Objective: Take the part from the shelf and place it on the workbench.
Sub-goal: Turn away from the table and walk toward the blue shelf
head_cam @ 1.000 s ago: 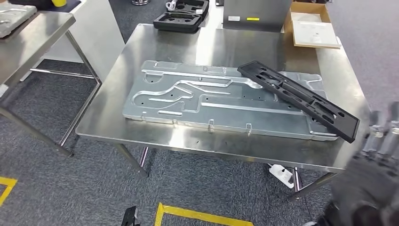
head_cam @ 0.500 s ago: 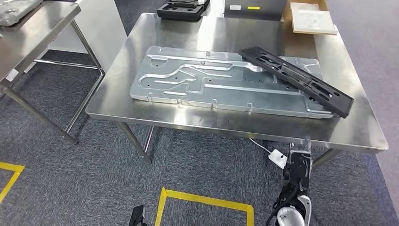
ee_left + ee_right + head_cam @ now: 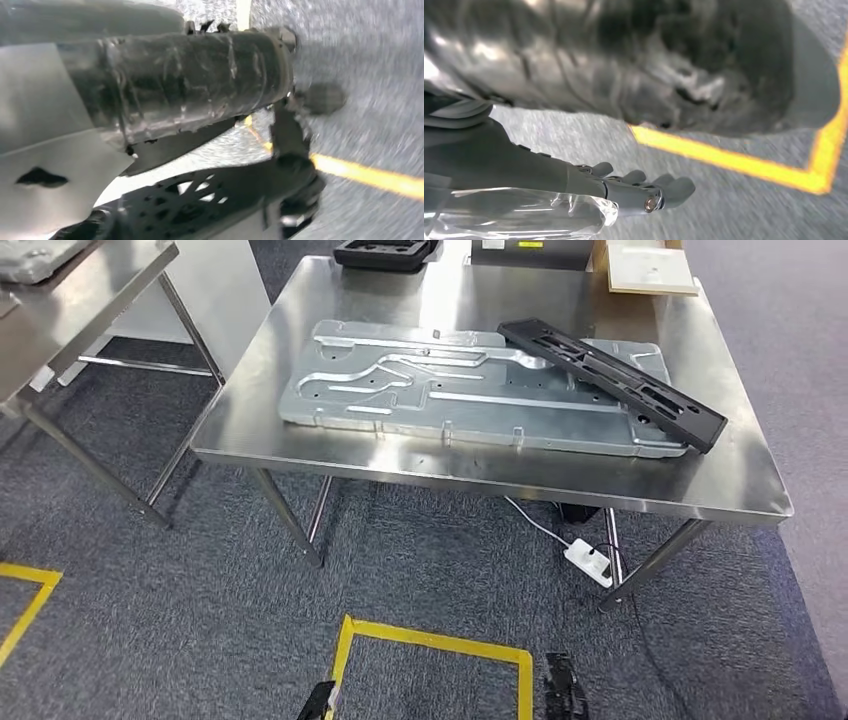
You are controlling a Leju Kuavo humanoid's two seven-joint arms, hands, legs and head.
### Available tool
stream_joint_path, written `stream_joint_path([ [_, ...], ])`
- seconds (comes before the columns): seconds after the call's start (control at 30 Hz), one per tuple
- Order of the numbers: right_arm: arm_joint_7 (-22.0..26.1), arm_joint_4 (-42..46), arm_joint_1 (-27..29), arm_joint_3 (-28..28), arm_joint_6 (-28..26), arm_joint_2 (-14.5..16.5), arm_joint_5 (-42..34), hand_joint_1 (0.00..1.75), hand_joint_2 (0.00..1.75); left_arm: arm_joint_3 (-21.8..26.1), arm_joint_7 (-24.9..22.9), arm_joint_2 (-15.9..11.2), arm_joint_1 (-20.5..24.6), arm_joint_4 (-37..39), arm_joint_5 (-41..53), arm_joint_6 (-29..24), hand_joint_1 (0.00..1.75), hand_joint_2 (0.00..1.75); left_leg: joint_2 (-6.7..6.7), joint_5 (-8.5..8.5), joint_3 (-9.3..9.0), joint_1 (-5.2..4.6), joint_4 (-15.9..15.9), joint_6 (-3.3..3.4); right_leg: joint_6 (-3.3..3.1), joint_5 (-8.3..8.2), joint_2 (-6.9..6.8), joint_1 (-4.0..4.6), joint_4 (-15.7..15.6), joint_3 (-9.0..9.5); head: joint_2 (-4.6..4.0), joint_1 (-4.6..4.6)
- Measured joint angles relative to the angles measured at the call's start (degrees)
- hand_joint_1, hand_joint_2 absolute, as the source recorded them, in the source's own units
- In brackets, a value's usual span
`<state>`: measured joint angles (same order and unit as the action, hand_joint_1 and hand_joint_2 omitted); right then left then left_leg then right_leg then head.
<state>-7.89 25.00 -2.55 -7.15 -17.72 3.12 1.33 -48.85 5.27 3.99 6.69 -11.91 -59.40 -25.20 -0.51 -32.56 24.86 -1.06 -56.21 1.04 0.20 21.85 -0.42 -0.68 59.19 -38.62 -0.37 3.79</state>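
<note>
Lies diagonally across the right end of the stamped metal panel (image 3: pixel 470 390) on the steel tabletop (image 3: pixel 250 430): long black slotted part (image 3: pixel 612 384). Hangs over grey carpet (image 3: pixel 160 620), right hand (image 3: pixel 624 192), fingers (image 3: pixel 674 187) straight, apart, holding nothing. Left hand's state: cannot tell.

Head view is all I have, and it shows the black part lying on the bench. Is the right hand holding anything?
Observer: No. The right hand holds nothing, and its fingers are stretched out straight.
Operator: What is beneath it?
Observer: Grey carpet with a yellow tape line across it.
Operator: And the left hand?
Observer: The left hand is too blurred in its wrist view to tell whether it is open or closed.
</note>
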Motion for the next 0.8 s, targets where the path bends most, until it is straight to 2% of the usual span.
stream_joint_path([
  [0.07,0.2,-2.1,-0.3,0.2,0.3,0.6,-1.2,0.0,0.0,-1.3,-1.0,-0.1,0.1,0.0,1.7,0.7,0.0,0.0,0.21,1.04,0.33,-0.05,1.0,0.66,0.6,-1.03,0.15,-0.12,-0.6,-0.13,0.0,0.09],
  [0.1,0.3,-3.1,-0.3,0.3,0.2,0.8,-1.6,0.0,0.0,-1.9,-1.2,-0.1,0.1,0.0,2.6,0.8,0.0,0.0,0.34,1.84,0.71,0.05,1.3,1.15,0.86,-0.16,0.24,-0.08,-0.2,-0.43,0.0,0.07],
  [0.13,0.4,-3.9,-0.3,0.4,0.1,0.9,-1.7,0.0,0.0,-2.5,-1.2,-0.2,0.2,0.0,3.6,1.0,0.0,0.0,0.5,2.71,1.31,0.17,1.5,1.77,1.05,1.95,0.32,-0.02,1.2,-0.95,0.0,-0.08],
  [0.17,0.3,-4.7,-0.4,0.4,0.0,1.1,-1.7,0.0,0.0,-3.2,-1.3,-0.2,0.2,0.0,4.6,1.1,0.0,0.0,0.63,3.51,2.06,0.3,1.5,2.24,1.16,5.08,0.36,-0.01,3.8,-1.61,0.0,-0.25],
  [0.2,0.3,-5.4,-0.5,0.4,-0.1,1.2,-1.7,0.0,0.0,-3.9,-1.2,-0.3,0.3,0.0,5.7,1.1,0.0,0.0,0.64,4.18,3.09,0.21,1.3,2.54,1.26,8.32,0.37,0.01,7.2,-2.3,0.0,-0.32],
  [0.23,0.3,-6.1,-0.6,0.4,-0.3,1.4,-1.7,0.0,0.0,-4.7,-1.2,-0.3,0.4,0.0,6.6,1.1,0.0,0.0,0.73,4.81,4.29,0.16,0.9,2.66,1.36,10.51,0.37,-0.01,11.0,-2.79,0.0,-0.39],
  [0.27,0.2,-6.7,-0.8,0.4,-0.4,1.6,-1.6,0.0,0.0,-5.5,-1.1,-0.3,0.5,0.0,7.3,1.0,0.0,0.0,0.8,5.38,5.5,0.13,0.4,2.59,1.49,11.15,0.37,-0.04,14.1,-2.87,0.0,-0.39],
  [0.3,0.1,-7.4,-0.9,0.4,-0.6,1.7,-1.5,0.0,0.0,-6.2,-0.9,-0.3,0.6,0.0,7.8,0.7,0.0,0.0,0.88,5.92,6.73,0.11,-0.1,2.51,1.62,10.35,0.36,-0.09,16.0,-2.39,0.0,-0.38],
  [0.33,0.0,-7.9,-1.0,0.4,-0.7,1.9,-1.5,0.0,0.0,-6.9,-0.6,-0.3,0.7,0.0,8.2,0.3,0.0,0.0,0.93,6.42,7.97,0.12,-0.7,2.38,1.73,8.62,0.36,-0.21,16.2,-1.2,0.0,-0.39],
  [0.37,0.0,-8.3,-1.1,0.4,-0.8,2.0,-1.5,0.0,0.0,-7.5,0.1,-0.3,0.8,0.0,8.4,-0.3,0.0,0.0,0.95,6.84,9.15,0.13,-1.3,2.2,1.82,7.01,0.35,-0.39,14.3,1.01,0.0,-0.39],
  [0.4,-0.2,-8.6,-1.2,0.4,-0.8,2.1,-1.5,0.0,0.0,-8.0,1.0,-0.3,0.9,0.0,8.6,-1.2,0.0,0.0,0.96,7.2,10.28,0.07,-2.0,1.95,1.91,6.76,0.34,-0.54,10.8,4.0,0.0,-0.41],
  [0.43,-0.5,-8.9,-1.4,0.4,-0.6,2.2,-1.4,0.0,0.0,-8.6,1.9,-0.3,0.9,0.0,8.6,-2.1,0.0,0.0,0.98,7.52,11.22,0.02,-2.8,1.68,1.88,7.66,0.42,-0.52,6.5,7.11,0.0,-0.32],
  [0.47,-0.9,-9.1,-1.6,0.4,-0.4,2.4,-1.3,0.0,0.0,-9.0,2.6,-0.4,0.9,0.0,8.7,-2.9,0.0,0.0,1.01,7.87,11.84,-0.03,-3.4,1.38,1.76,8.88,0.49,-0.47,2.8,9.43,0.0,-0.23],
  [0.5,-1.4,-9.4,-1.7,0.4,-0.2,2.5,-1.1,0.0,0.0,-9.3,2.9,-0.4,0.9,0.0,8.8,-3.4,0.0,0.0,1.03,8.24,12.18,-0.05,-3.7,1.11,1.57,10.06,0.55,-0.24,0.4,10.68,0.0,-0.25],
  [0.53,-2.0,-9.7,-1.8,0.4,0.0,2.6,-0.9,0.0,0.0,-9.7,2.8,-0.5,0.9,0.0,8.9,-3.7,0.0,0.0,1.06,8.67,12.32,0.06,-3.8,0.83,1.2,10.28,0.6,0.01,-0.6,10.88,0.0,-0.24],
  [0.57,-2.4,-10.0,-1.8,0.4,0.2,2.7,-0.8,0.0,0.0,-10.0,2.5,-0.5,0.9,0.0,9.0,-3.9,0.0,0.0,1.02,9.04,12.48,0.2,-3.8,0.52,0.74,9.77,0.45,0.02,-0.5,10.39,0.0,-0.39],
  [0.6,-2.8,-10.3,-1.8,0.4,0.3,2.8,-0.6,0.0,0.0,-10.3,2.2,-0.5,0.8,0.0,9.0,-3.9,0.0,0.0,0.95,8.55,12.81,0.37,-4.1,0.19,0.25,9.22,0.31,0.06,-0.5,9.87,0.0,-0.55],
  [0.63,-3.1,-10.6,-1.8,0.4,0.4,2.9,-0.3,0.0,0.0,-10.7,1.8,-0.5,0.8,0.0,9.0,-3.9,0.0,0.0,0.89,6.85,13.32,0.53,-5.1,-0.18,-0.29,8.5,0.17,-0.02,-0.6,9.17,0.0,-0.46],
  [0.67,-3.4,-10.8,-1.8,0.4,0.7,2.9,0.0,0.0,0.0,-10.9,1.3,-0.5,0.8,0.0,8.8,-3.9,0.0,0.0,0.82,4.06,13.89,0.66,-7.0,-0.52,-0.72,7.71,0.03,-0.1,-0.7,8.31,0.0,-0.34],
  [0.73,-4.0,-11.1,-1.8,0.4,1.4,2.9,0.7,0.0,0.0,-11.3,0.4,-0.5,1.0,0.0,8.3,-3.8,0.0,0.0,0.79,-2.28,14.72,0.85,-13.2,-0.97,-1.07,6.15,-0.04,-0.02,-0.6,6.57,0.0,0.02],
  [0.77,-4.1,-11.2,-1.8,0.4,1.8,2.9,1.0,0.0,0.0,-11.3,0.2,-0.5,1.1,0.0,7.9,-3.8,0.0,0.0,0.78,-3.79,14.72,0.9,-16.4,-1.04,-1.1,5.41,-0.09,0.04,-0.5,5.62,0.0,0.06],
  [0.8,-4.1,-11.3,-1.8,0.4,2.2,2.9,1.4,0.0,0.0,-11.4,0.1,-0.5,1.1,0.0,7.5,-3.8,0.0,0.0,0.78,-3.67,14.27,0.92,-18.6,-0.99,-1.09,4.68,-0.15,0.11,-0.4,4.63,0.0,0.06],
])
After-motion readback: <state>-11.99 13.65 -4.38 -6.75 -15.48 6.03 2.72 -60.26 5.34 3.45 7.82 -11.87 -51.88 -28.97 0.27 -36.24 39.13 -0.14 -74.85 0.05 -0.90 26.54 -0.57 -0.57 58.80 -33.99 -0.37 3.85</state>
